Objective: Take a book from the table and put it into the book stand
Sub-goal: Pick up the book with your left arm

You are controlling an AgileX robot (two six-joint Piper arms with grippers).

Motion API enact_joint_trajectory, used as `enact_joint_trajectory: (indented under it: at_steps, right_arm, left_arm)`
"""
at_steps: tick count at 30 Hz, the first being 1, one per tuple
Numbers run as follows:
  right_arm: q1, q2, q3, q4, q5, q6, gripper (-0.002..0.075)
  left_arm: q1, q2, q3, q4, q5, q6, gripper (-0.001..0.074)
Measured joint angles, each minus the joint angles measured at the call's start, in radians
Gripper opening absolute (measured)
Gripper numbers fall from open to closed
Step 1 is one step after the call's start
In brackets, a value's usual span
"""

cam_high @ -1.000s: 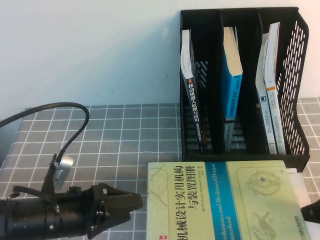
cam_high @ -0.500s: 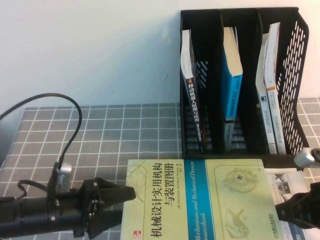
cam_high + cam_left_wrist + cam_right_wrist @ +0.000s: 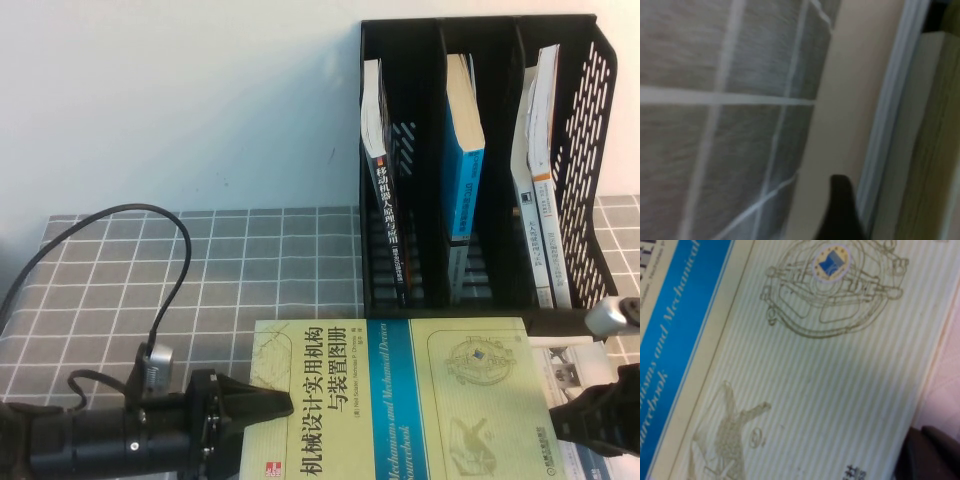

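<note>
The book (image 3: 400, 400), large with a pale yellow-green cover and a blue band, lies flat on the grey gridded table (image 3: 250, 270) at the front centre. My left gripper (image 3: 272, 405) lies low on the table, its tip at the book's left edge. The left wrist view shows the book's edge (image 3: 930, 150) very close. My right gripper (image 3: 585, 420) is at the book's right edge. The right wrist view is filled by the cover (image 3: 815, 365). The black book stand (image 3: 590, 150) stands upright behind the book.
The stand's three compartments hold a dark-spined book (image 3: 385, 200), a blue book (image 3: 463, 170) and white books (image 3: 540, 200). A white book (image 3: 570, 365) lies beside the large book's right edge. The left arm's cable (image 3: 150, 260) loops over the table.
The book slid to the left as my right gripper came in at its right edge. My left gripper has moved right until its tip meets the book's left edge.
</note>
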Motion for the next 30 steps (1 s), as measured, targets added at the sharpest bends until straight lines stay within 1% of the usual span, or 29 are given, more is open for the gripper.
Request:
enact_joint_trajectory:
  at_steps: [3, 5, 10, 15, 18, 22, 24, 27, 30]
  right_arm:
    - [0.0, 0.0, 0.0, 0.003, -0.002, -0.024, -0.0003]
    - [0.0, 0.0, -0.005, 0.004, -0.005, -0.04, -0.0003]
    - [0.007, -0.027, -0.076, -0.003, -0.036, -0.056, -0.0003]
    - [0.009, -0.059, -0.233, 0.007, 0.021, -0.056, -0.0003]
    - [0.01, -0.055, -0.321, 0.042, 0.028, -0.06, -0.0003]
    - [0.01, -0.014, -0.416, 0.153, 0.041, -0.108, -0.0003]
    - [0.013, 0.008, -0.45, 0.202, 0.081, -0.117, -0.0003]
    - [0.056, 0.032, -0.472, 0.237, 0.118, -0.135, -0.0003]
    - [0.142, 0.047, -0.476, 0.246, 0.036, -0.188, -0.0003]
  left_arm:
    - [-0.013, 0.0, -0.005, -0.004, 0.018, 0.007, 0.0371]
    - [-0.013, 0.0, -0.006, -0.004, 0.035, 0.015, 0.026]
    - [-0.005, 0.0, -0.006, -0.002, 0.042, 0.026, 0.0251]
    - [-0.005, -0.056, -0.005, 0.01, 0.005, -0.007, 0.0251]
    - [-0.005, -0.141, 0.0, 0.029, -0.039, -0.056, 0.0247]
    - [-0.005, -0.298, 0.002, 0.057, -0.061, -0.13, 0.0197]
    - [-0.005, -0.369, -0.003, 0.076, -0.079, -0.164, 0.0195]
    - [-0.005, -0.463, -0.026, 0.096, -0.104, -0.21, 0.0194]
    - [-0.005, -0.545, -0.058, 0.134, -0.118, -0.237, 0.0194]
